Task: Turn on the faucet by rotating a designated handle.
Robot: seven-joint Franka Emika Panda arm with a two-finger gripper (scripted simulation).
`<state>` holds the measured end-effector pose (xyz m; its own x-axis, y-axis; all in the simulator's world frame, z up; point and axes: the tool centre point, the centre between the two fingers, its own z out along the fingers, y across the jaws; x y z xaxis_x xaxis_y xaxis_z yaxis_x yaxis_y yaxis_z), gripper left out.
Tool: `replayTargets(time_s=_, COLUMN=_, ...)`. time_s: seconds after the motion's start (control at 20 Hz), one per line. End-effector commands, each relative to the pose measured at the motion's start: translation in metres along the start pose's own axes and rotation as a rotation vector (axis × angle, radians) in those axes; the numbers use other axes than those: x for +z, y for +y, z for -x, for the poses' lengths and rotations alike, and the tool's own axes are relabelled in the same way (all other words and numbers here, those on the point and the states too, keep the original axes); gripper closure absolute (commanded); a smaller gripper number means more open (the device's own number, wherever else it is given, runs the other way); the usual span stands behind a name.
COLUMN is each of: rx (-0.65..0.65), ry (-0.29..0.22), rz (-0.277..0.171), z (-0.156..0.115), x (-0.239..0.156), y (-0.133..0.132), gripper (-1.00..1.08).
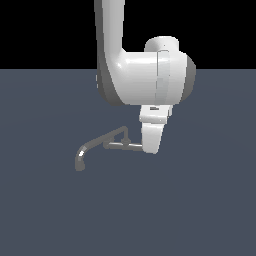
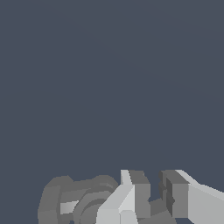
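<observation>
The dark grey faucet [image 1: 100, 140] lies on the floor, its long spout curving down toward the exterior view's left and a straight crossbar [image 1: 122, 145] running right. My gripper [image 1: 151, 148] points down at the crossbar's right end and covers the handle there. In the wrist view the two fingers [image 2: 133, 192] stand a narrow gap apart, with nothing between their tips. A round grey hub [image 2: 89, 199] sits beside them. The gripper [image 2: 153, 176] looks partly open.
A flat dark blue-grey floor [image 1: 200, 210] spreads around the faucet. The white arm [image 1: 145, 75] rises above the gripper and hides the ground behind it. No other objects show.
</observation>
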<state>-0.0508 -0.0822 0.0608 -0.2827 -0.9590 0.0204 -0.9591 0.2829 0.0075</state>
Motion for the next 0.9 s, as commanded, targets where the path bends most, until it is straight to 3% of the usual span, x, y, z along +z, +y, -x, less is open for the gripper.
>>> replayTargets(time_s=0.0, rx=-0.048, ry=-0.011, rz=-0.005, z=0.034, x=-0.001, y=-0.004, gripper=1.08)
replayTargets(time_s=0.35, rx=-0.088, ry=-0.020, rz=-0.008, z=0.070, x=-0.001, y=-0.014, gripper=1.08)
replayTargets(time_s=0.4, rx=0.005, ry=0.007, rz=0.016, z=0.009, x=-0.004, y=-0.007, gripper=1.08)
replayTargets(time_s=0.45, rx=0.023, ry=0.013, rz=0.021, z=-0.001, x=-0.002, y=-0.008, gripper=1.08)
replayTargets(time_s=0.85, rx=-0.039, ry=-0.006, rz=0.004, z=0.037, x=-0.001, y=-0.032, gripper=1.08)
